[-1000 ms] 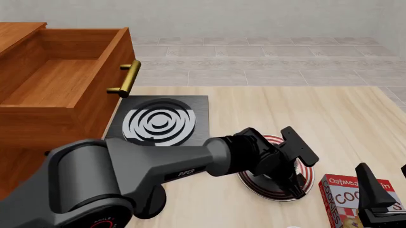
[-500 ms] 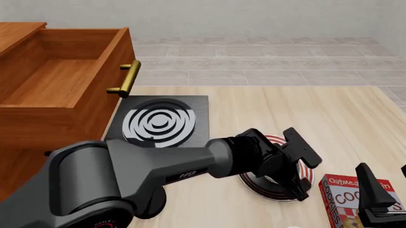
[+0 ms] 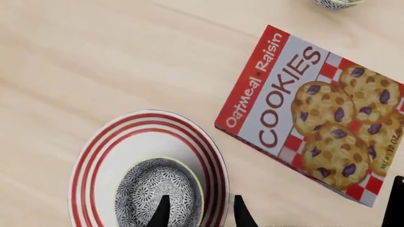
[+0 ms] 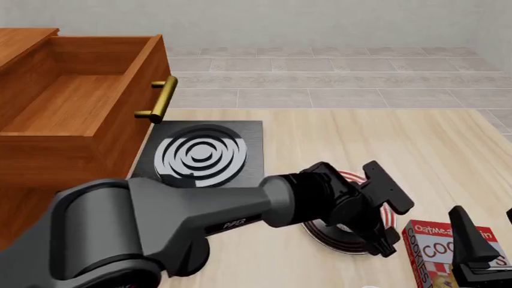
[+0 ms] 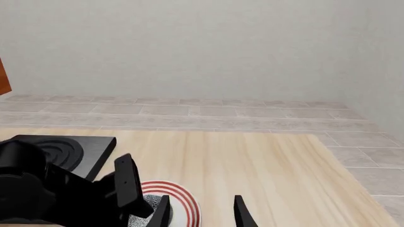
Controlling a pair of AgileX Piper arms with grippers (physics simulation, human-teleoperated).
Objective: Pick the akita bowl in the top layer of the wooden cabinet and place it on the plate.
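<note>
- Two arms are seen at the wooden table (image 4: 336,138); the left arm (image 4: 200,216) is stretched from 8 o'clock of the front view toward the plate (image 4: 346,245) at about 5 o'clock.
- The akita bowl (image 3: 158,191) is seen in the left wrist view resting on the plate, inside its red rings, toward one side of it.
- The left gripper (image 3: 198,213) is held over the bowl with its two fingertips apart; one fingertip (image 3: 162,213) is seen over the bowl's inside, the other (image 3: 240,215) beyond the plate's rim. Whether the bowl's wall is touched cannot be told.
- The right gripper (image 5: 198,212) is seen with its fingers spread and nothing between them, low at 5 o'clock of the front view.
- The cookie box (image 3: 315,113) lies flat just beside the plate, apart from it.
- The top layer (image 4: 72,114) of the wooden cabinet (image 4: 24,42) stands pulled out at 10 o'clock, with bare boards shown inside and its brass handle (image 4: 162,99) facing the table.
- A black slab with grey-white rings (image 4: 201,153) lies between the cabinet and the plate.
</note>
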